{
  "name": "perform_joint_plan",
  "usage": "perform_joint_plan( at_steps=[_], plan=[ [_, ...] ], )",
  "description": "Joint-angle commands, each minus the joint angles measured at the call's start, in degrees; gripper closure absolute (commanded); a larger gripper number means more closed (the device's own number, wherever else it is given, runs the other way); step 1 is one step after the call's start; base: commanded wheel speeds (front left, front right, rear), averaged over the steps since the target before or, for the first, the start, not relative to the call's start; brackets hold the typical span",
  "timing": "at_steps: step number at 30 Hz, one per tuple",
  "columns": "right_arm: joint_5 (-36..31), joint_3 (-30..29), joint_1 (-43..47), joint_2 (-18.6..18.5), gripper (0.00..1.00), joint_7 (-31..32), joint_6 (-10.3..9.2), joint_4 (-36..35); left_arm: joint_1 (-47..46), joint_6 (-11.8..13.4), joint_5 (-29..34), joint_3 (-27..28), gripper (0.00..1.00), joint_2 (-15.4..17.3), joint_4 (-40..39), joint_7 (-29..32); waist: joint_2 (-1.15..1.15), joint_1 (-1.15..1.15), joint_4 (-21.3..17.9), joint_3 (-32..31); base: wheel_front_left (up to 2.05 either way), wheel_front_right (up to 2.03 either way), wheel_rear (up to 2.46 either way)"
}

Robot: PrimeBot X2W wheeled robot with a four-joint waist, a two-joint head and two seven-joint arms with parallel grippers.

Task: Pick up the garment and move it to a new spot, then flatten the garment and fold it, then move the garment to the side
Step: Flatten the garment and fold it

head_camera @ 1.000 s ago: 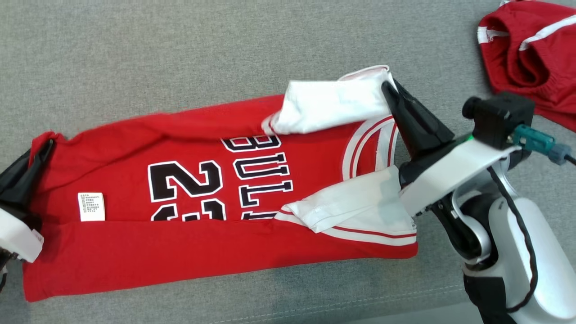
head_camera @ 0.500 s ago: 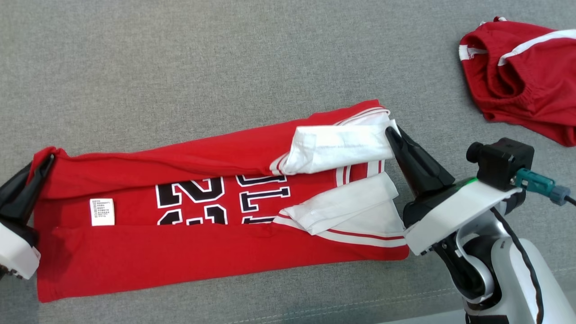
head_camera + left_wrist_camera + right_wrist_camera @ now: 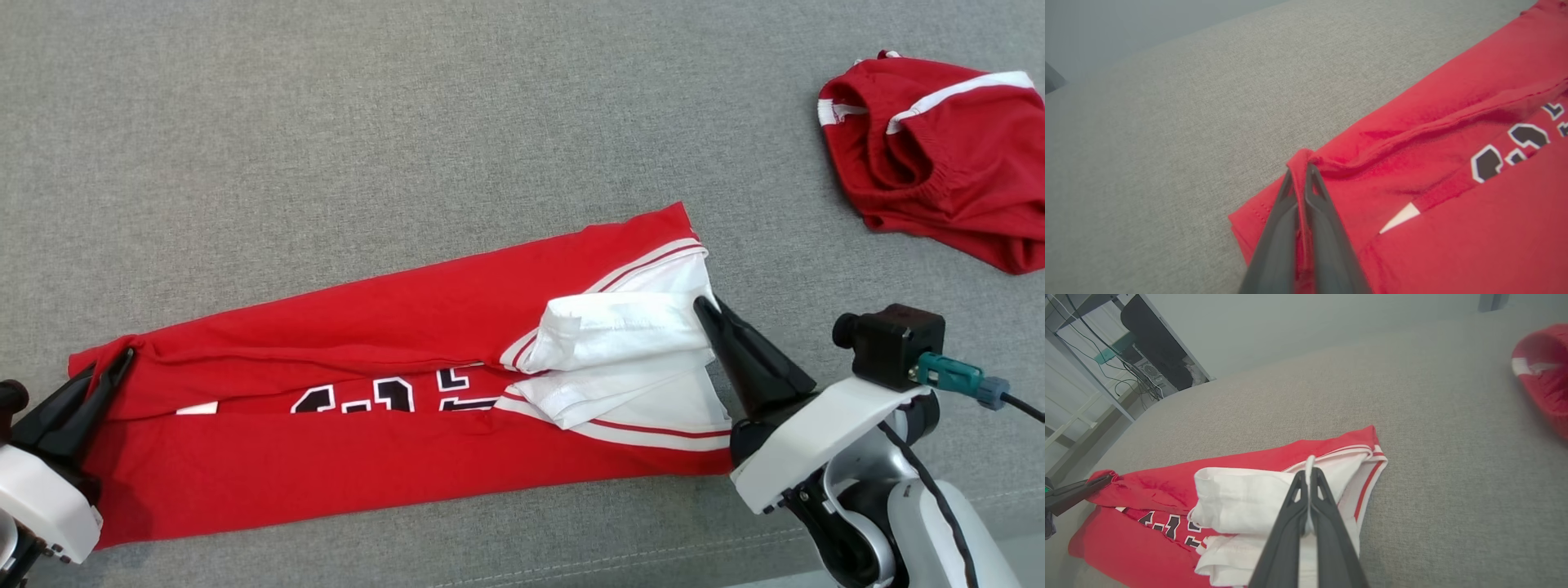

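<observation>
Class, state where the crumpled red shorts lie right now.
In the head view the red shorts lie at the upper right of the grey surface, apart from the jersey and beyond the right gripper.

Setting: apparently a laboratory or test room. Behind the grey fabric-covered surface (image 3: 1412, 396) stood a plain grey wall (image 3: 1290, 326), a metal rack (image 3: 1090, 374) hung with loose cables (image 3: 1143, 392), and dark computer equipment (image 3: 1151, 339).

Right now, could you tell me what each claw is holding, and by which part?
Both hold the jersey: the left claw pinches a red fold at its hem end, the right claw the white fabric at the other end.
</observation>
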Motion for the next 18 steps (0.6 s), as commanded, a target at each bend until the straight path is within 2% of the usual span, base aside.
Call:
perform_joint_plan(
  at_steps=[1, 8, 18],
  plan=[
    [0.31, 0.87, 0.6, 0.36, 1.0, 0.61, -0.01, -1.72, -0.58, 0.03, 0.27, 2.76, 1.0, 2.99, -0.2, -0.33, 0.0, 0.0, 0.02, 0.06, 0.0, 0.0, 0.0],
    [0.86, 1.26, 1.69, 0.36, 1.0, 1.5, -0.01, -1.13, -1.25, 0.03, 2.29, 3.8, 1.0, 2.42, 0.44, -0.33, 0.0, 0.0, 0.35, 0.38, 0.0, 0.0, 0.0],
    [1.21, 1.57, 1.48, 0.36, 1.0, 0.17, -0.01, -0.44, -4.2, 0.03, 6.64, 6.09, 1.0, 2.79, -3.86, -0.33, 0.0, 0.0, 0.6, 0.94, 0.0, 0.0, 0.0]
  ],
)
